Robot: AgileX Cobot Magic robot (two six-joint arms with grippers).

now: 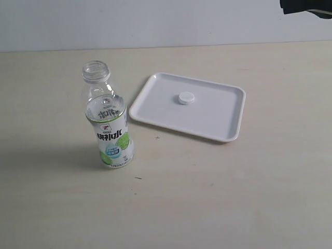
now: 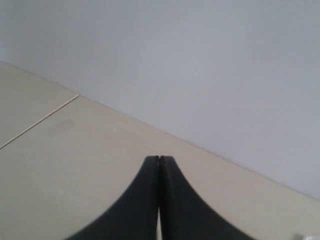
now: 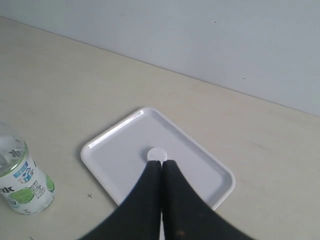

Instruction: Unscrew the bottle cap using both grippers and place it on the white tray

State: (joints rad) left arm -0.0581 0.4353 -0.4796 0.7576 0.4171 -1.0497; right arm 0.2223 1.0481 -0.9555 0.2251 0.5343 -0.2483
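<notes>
Bottle cap [image 1: 185, 98]: small, round, white screw cap with a ribbed side. It is off its bottle and lies flat near the middle of the white tray [image 1: 218, 116], with nothing gripping it. By our reading both parts of the task are done: the cap is unscrewed and set down on the tray. We judge the bottle cap light and stiff. The ribbed side should give purchase and the smooth top very little. To lift it, we would pinch across the ribbed side from above. On the slick tray floor it may skid under a glancing touch.

White tray: flat, rectangular, rounded corners, low rim. It lies skewed on the table [image 1: 233, 197], toward the far edge. It holds the cap only.

Bottle [image 1: 107, 127]: clear plastic with a white-and-green label, upright, threaded neck bare and open. It stands toward the left edge of the table, near one corner of the tray but not touching it. We judge it thin-walled and easy to tip. The labelled body is the place to take hold, and gently, since the mouth is open. How full it is we cannot tell.

Left end effector [image 2: 159, 160]: fingers pressed together tip to tip, nothing between them. Its wrist view shows only bare table and wall.

Right end effector [image 3: 161, 163]: fingers likewise closed tip to tip and empty, held well above the tray. In its wrist view the cap shows just past the tips.
</notes>
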